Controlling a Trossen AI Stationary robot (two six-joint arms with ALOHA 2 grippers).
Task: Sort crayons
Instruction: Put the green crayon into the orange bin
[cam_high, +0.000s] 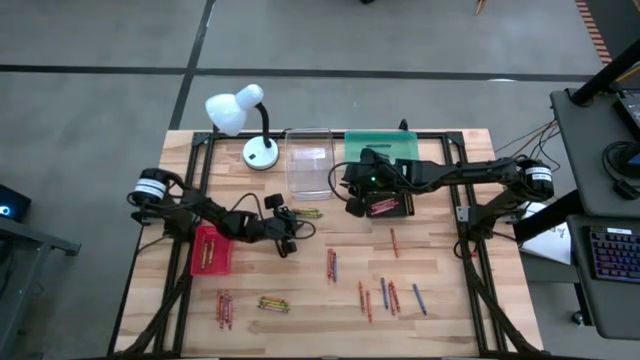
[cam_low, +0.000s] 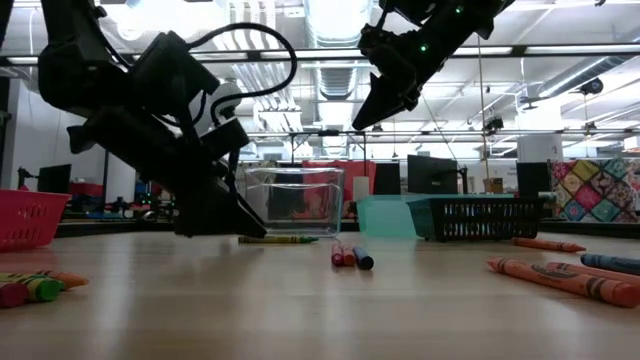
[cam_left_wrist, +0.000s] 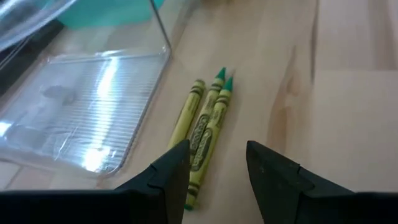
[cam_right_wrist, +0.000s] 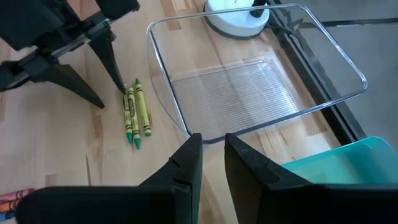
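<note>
Three crayons (cam_left_wrist: 205, 127), one yellow-green and two green, lie side by side flat on the wooden table next to the clear tray (cam_left_wrist: 81, 99). My left gripper (cam_left_wrist: 217, 162) is down at the table, open, and the crayons' near ends lie by one of its fingertips (cam_right_wrist: 122, 87). My right gripper (cam_right_wrist: 211, 146) hangs high over the table near the clear tray (cam_right_wrist: 249, 81) and the teal tray (cam_high: 385, 150). Its fingers stand a narrow gap apart with nothing between them. More crayons (cam_high: 385, 295) lie scattered on the near half of the table. My left gripper comes slanting down from the table's left side, and one fingertip (cam_left_wrist: 177, 168) stands right at the near ends of the three crayons (cam_left_wrist: 189, 199). I cannot tell whether it touches them. The crayons lie flat on the table.
A red tray (cam_high: 195, 265) with a few crayons sits at the near left. A white desk lamp (cam_high: 245, 120) stands at the far left beside the clear tray. A black tray (cam_low: 480, 218) is below my right arm. Crayon groups lie at the near left (cam_high: 224, 308) and centre (cam_high: 331, 265).
</note>
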